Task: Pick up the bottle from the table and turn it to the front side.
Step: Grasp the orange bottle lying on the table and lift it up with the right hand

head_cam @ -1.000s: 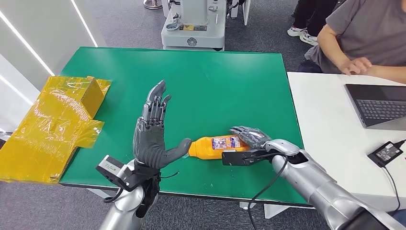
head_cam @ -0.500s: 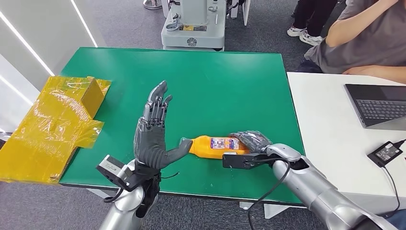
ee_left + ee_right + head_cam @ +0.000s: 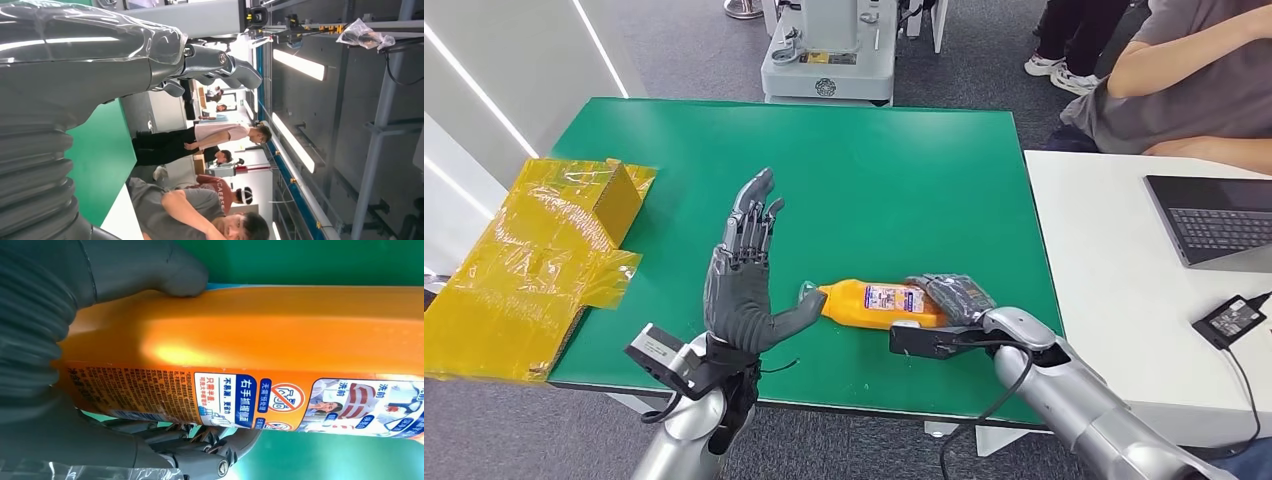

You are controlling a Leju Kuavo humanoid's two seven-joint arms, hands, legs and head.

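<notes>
An orange bottle [image 3: 871, 303] with a printed label lies on its side near the front of the green table [image 3: 864, 170], cap end toward my left hand. My right hand [image 3: 951, 297] grips its base end from the right. In the right wrist view the thumb [image 3: 150, 270] presses one side of the bottle [image 3: 260, 345] and the fingers [image 3: 210, 447] wrap under the labelled side. My left hand [image 3: 744, 275] stands upright just left of the cap, palm toward the bottle, fingers spread and holding nothing. Those spread fingers [image 3: 220, 67] also show in the left wrist view.
A yellow film-wrapped box [image 3: 534, 255] lies at the table's left edge. To the right stands a white table [image 3: 1114, 290] with a laptop [image 3: 1214, 215] and a power adapter [image 3: 1229, 320], and a seated person [image 3: 1184, 90] behind it. A grey machine base [image 3: 829, 60] stands beyond the far edge.
My right hand has closed further around the bottle's base and nudged the bottle slightly left, toward my left thumb. The person's hand has lifted off the white table. My left hand has not moved.
</notes>
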